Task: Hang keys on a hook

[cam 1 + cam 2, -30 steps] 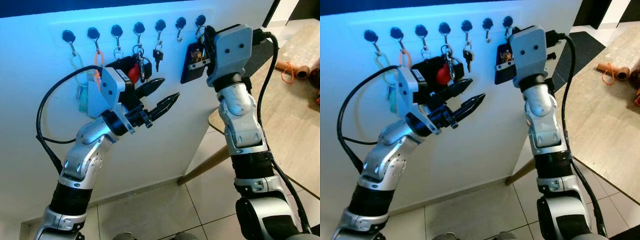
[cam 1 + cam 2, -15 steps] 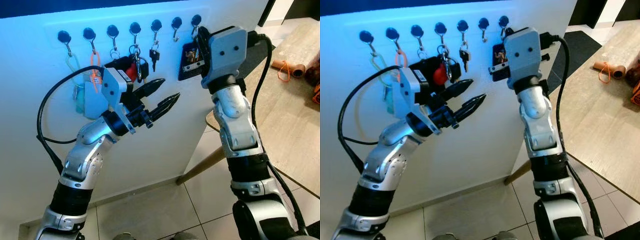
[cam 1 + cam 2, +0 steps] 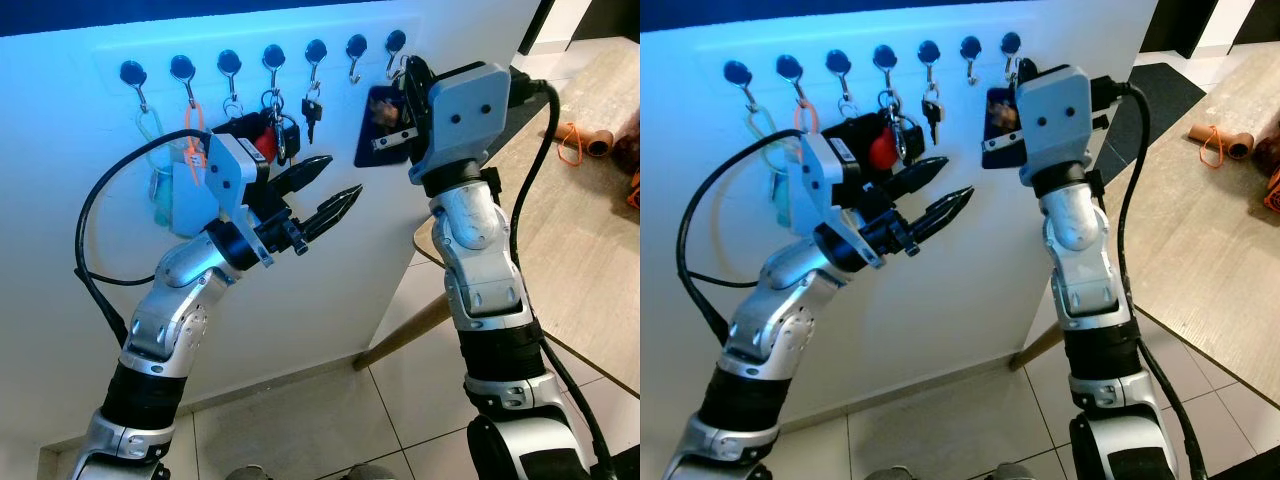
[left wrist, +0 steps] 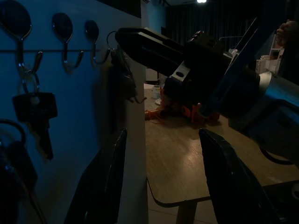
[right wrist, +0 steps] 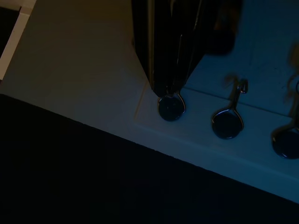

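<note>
A white wall panel carries a row of black-based hooks. My right gripper (image 3: 404, 70) is raised to the rightmost hook (image 3: 397, 42), shut on a set of keys whose dark fob (image 3: 382, 122) hangs below against the wall. In the right wrist view the closed fingers (image 5: 163, 46) end right at that hook's round base (image 5: 171, 106); the key ring itself is hidden there. My left gripper (image 3: 343, 174) is held open in front of the wall below the middle hooks, with nothing between its fingers.
Other hooks hold a green carabiner (image 3: 152, 135), an orange loop (image 3: 193, 135), a red and black bunch (image 3: 270, 135) and a black key (image 3: 313, 106). One hook (image 3: 356, 48) beside the rightmost is bare. A wooden table (image 3: 590, 230) stands right; tiled floor below.
My right gripper with the keys has shifted slightly at the rightmost hook, its wrist tilted a little. The left arm holds its pose.
</note>
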{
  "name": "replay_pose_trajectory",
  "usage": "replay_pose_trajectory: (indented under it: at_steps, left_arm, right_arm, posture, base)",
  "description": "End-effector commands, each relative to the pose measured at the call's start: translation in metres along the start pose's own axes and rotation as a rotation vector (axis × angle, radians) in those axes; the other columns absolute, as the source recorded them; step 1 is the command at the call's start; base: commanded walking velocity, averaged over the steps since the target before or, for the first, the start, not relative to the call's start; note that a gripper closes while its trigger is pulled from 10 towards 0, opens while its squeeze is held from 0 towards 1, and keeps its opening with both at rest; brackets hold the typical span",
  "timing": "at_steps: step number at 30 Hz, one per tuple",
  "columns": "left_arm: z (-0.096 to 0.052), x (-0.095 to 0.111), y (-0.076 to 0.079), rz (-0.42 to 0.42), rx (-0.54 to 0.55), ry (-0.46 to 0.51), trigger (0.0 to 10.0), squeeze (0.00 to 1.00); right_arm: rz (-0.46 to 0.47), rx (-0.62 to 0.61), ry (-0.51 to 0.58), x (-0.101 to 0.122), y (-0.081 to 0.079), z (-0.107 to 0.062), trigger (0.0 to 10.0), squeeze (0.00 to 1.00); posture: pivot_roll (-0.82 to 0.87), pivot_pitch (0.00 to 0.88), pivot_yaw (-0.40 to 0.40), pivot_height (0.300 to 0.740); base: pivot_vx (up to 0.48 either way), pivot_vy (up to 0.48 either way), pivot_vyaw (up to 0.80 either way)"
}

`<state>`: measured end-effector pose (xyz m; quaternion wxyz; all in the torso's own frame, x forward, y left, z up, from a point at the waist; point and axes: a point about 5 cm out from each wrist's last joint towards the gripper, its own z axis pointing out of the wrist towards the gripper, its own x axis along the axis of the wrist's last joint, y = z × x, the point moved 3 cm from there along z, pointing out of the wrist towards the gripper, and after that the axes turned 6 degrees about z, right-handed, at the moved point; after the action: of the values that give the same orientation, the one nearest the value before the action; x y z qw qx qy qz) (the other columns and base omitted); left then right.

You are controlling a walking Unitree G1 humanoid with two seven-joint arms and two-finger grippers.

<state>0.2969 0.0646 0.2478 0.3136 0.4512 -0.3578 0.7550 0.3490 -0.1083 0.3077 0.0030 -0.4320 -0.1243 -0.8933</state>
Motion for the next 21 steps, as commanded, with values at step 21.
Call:
replay_pose_trajectory:
  at_steps: [21]
  left_arm:
    - [0.002,0.0,0.004,0.026,-0.018,-0.014,10.0,0.0]
  right_arm:
    - [-0.022,0.0,-0.125,-0.018,0.005,0.009,10.0,0.0]
  posture:
    - [0.01,0.097,-0.026,0.74]
  base:
    - [0.0,0.0,0.0]
